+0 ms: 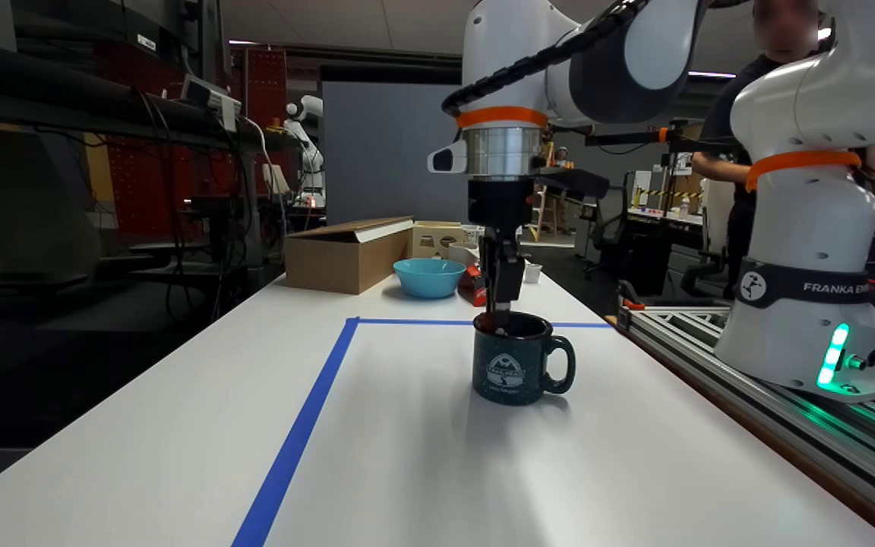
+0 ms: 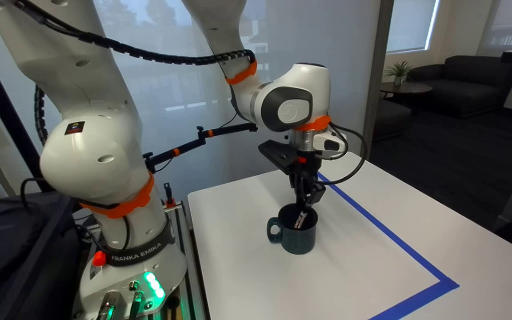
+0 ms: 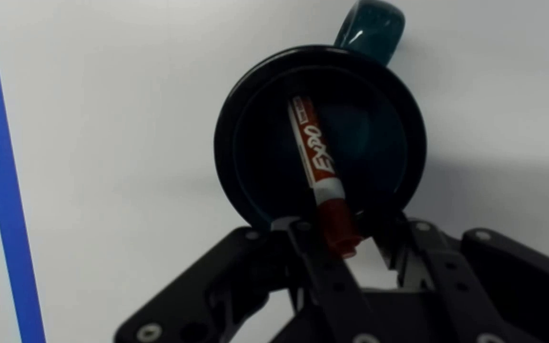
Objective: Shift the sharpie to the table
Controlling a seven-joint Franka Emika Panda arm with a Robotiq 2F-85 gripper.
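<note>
"EXPO" in white script down the red-and-white barrel of a slim marker (image 3: 323, 176), the small print block near its lower end too blurred to read. Smooth red cap, white ring below it; tilted inside a mug (image 1: 513, 368), cap end up by the rim. On the mug's side, a pale emblem (image 1: 505, 370) of a mountain peak, arched lettering apparently "TRAILHEAD", a smaller line beneath illegible. Round-walled and glossy, dark teal with faint speckles, black at the lip, with a looped handle (image 1: 570, 366). At the cap, a black, jointed end effector (image 3: 346, 228), one finger to each side; impossible to judge whether pinching the cap or only flanking it. Under the mug, a smooth white desk (image 2: 238, 249) with a right-angled border of blue tape (image 1: 310, 414). Farther along, a turquoise bowl (image 1: 428, 277) beside a brown cardboard box (image 1: 346, 258). In white capitals on the black collar (image 2: 137, 252) of the white arm (image 2: 100, 102): "FRANKA EMIKA".
</note>
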